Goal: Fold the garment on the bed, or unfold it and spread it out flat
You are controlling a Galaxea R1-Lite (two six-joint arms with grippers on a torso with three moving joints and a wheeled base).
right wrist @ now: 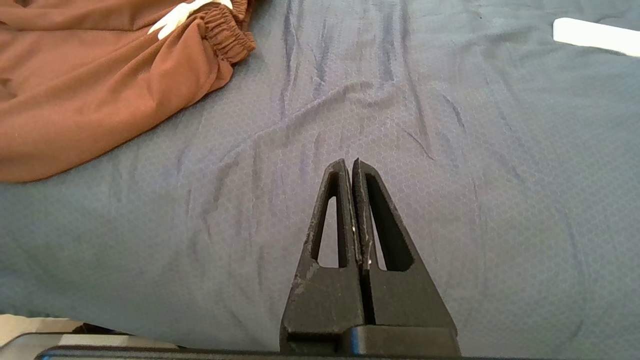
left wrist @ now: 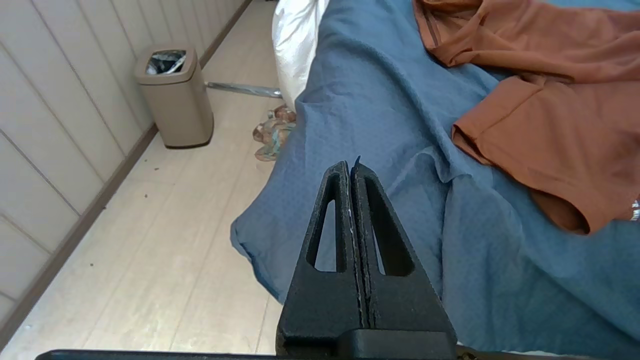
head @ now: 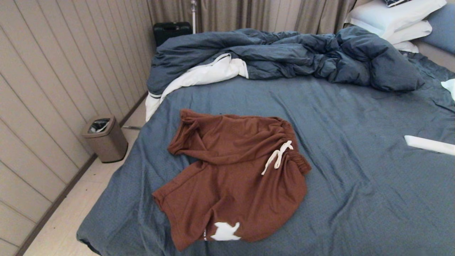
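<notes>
Rust-brown shorts [head: 231, 177] lie rumpled on the slate-blue sheet of the bed [head: 355, 170], near its front edge and toward the robot's left. The gathered waistband faces the robot's right, with the white drawstring [head: 277, 156] trailing over it; the two legs point toward the left, the upper one creased and partly folded on itself. A small white patch [head: 225, 232] shows near the hem closest to the robot.

Left gripper [left wrist: 351, 167]: fingers pressed together, holding nothing, poised over the left front corner of the bed where the sheet drapes toward the floor, apart from the shorts' leg hem.

Right gripper [right wrist: 349, 165]: fingers together, empty, over bare sheet to the right of the waistband, well apart from the garment.

Behind the shorts a dark-blue duvet [head: 302, 57] with white lining is heaped across the bed, white pillows [head: 394, 17] at the far right corner. A tan waste bin [head: 105, 138] stands on the floor by the wall.
</notes>
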